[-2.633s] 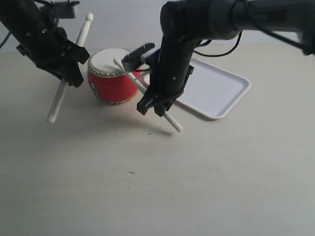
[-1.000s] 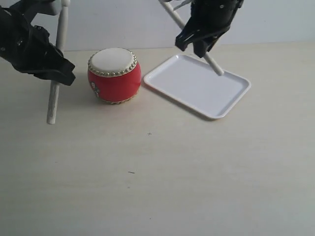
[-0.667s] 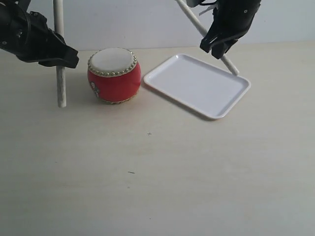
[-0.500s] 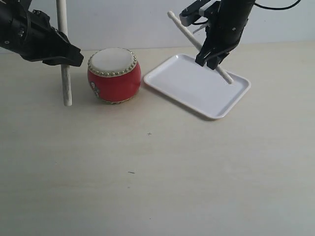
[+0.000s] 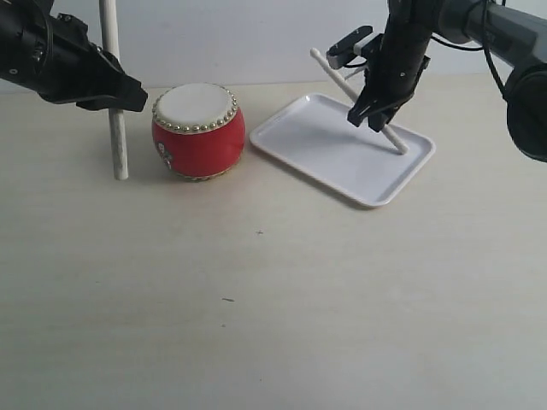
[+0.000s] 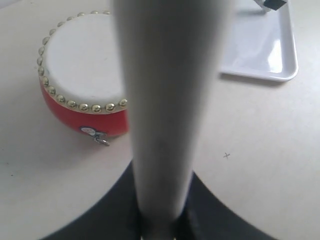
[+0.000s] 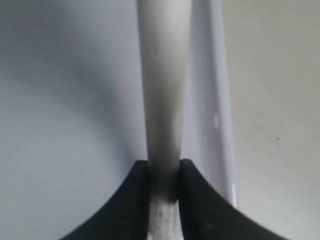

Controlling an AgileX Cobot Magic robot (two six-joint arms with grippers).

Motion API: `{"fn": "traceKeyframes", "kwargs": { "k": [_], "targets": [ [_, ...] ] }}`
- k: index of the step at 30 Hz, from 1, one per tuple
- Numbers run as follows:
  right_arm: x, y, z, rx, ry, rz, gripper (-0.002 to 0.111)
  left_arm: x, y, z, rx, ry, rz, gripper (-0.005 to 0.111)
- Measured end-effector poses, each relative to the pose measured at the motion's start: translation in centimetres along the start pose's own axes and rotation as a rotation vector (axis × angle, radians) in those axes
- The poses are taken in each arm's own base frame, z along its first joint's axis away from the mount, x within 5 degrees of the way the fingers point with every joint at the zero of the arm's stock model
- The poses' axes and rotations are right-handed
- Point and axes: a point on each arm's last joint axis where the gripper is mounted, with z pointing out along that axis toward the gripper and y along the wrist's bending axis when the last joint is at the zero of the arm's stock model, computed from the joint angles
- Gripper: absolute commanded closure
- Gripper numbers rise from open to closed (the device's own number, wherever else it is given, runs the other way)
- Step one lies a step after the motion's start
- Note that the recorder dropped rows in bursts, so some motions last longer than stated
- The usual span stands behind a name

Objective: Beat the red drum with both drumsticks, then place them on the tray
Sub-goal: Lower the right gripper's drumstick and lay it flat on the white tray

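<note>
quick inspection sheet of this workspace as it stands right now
surface: pale wood-look table, a few tiny dark specks
job's things: red drum upright on the table; white tray flat beside it, apart from it; left drumstick held upright beside the drum, not touching it; right drumstick tilted, lower tip down at the tray near its rim, contact not clear
clutter: nothing seen
grippers: left tool shut on the left drumstick; right tool shut on the right drumstick
cables: black cable along the right arm
surroundings: plain pale wall behind
</note>
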Motion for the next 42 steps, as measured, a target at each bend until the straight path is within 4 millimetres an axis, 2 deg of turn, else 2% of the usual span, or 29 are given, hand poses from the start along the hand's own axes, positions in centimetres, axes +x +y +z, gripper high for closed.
{"fn": "traceKeyframes", "kwargs": {
  "k": [38, 42],
  "targets": [
    [0.1, 0.6, 2.0, -0.069, 0.006, 0.043, 0.108, -0.3, -0.2, 0.0, 0.019, -0.036, -0.002, 0.107],
    [0.1, 0.6, 2.0, -0.069, 0.007, 0.053, 0.101, -0.4, -0.3, 0.0, 0.03, -0.047, -0.001, 0.107]
  ]
}}
